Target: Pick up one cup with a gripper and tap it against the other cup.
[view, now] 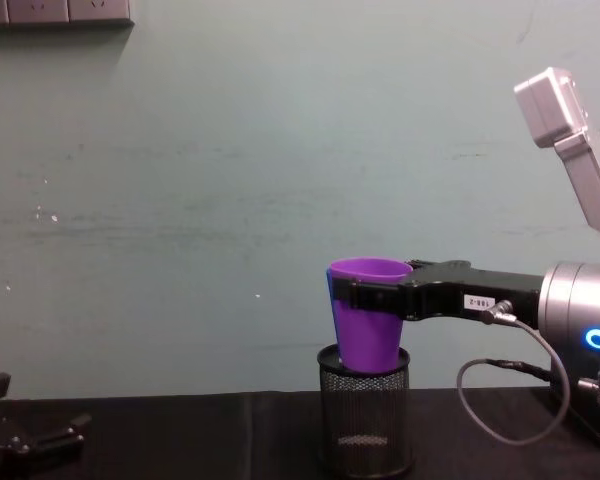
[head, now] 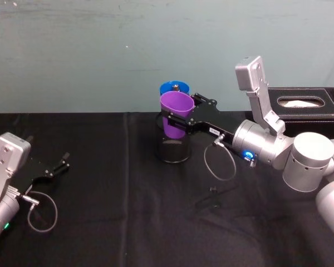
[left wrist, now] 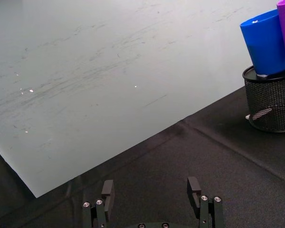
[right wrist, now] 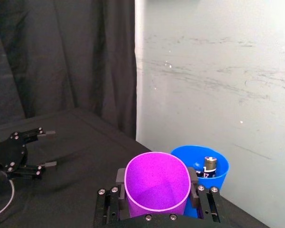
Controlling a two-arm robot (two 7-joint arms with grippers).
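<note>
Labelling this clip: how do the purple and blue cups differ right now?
The purple cup is gripped by the right pincer; the blue cup stands in the mesh holder. The purple cup is empty; the blue cup holds a battery. Both are tapered, handleless tumblers.

From the chest the purple cup (view: 368, 320) hides nearly all the blue cup (right wrist: 223, 165), whose small dark contents (right wrist: 209, 167) are perhaps a battery.

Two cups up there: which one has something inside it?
The blue cup: a small battery-like cylinder stands in it. The purple cup, gripped by the right gripper, looks empty.
</note>
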